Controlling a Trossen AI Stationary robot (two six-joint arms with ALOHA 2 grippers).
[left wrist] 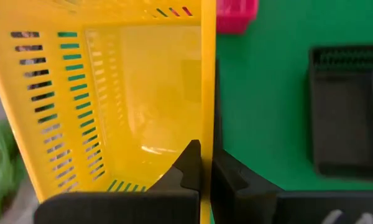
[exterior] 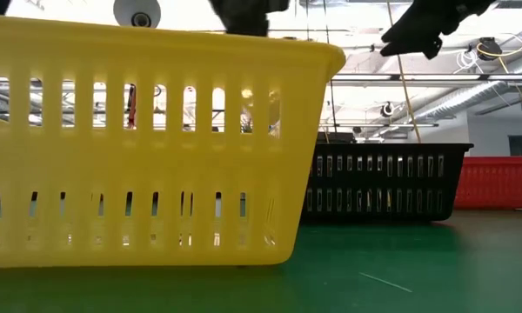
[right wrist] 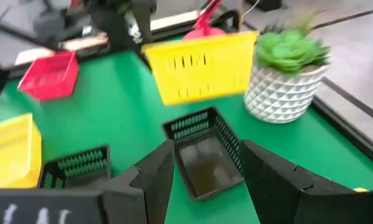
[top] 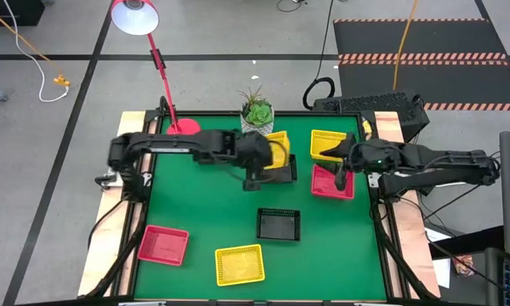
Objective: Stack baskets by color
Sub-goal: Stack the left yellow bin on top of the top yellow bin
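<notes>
Left gripper [left wrist: 205, 171] is clenched on the rim of a yellow slotted plastic basket [left wrist: 137, 93], lifted and tilted just beside the white patterned plant pot [right wrist: 283, 87], above a black slotted plastic basket [right wrist: 205, 152]. Right gripper [right wrist: 205, 171] hovers with fingers parted, holding nothing, over a red basket [top: 332, 183].

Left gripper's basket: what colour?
Yellow; the left gripper pinches the basket wall, clearest in the left wrist view.
</notes>
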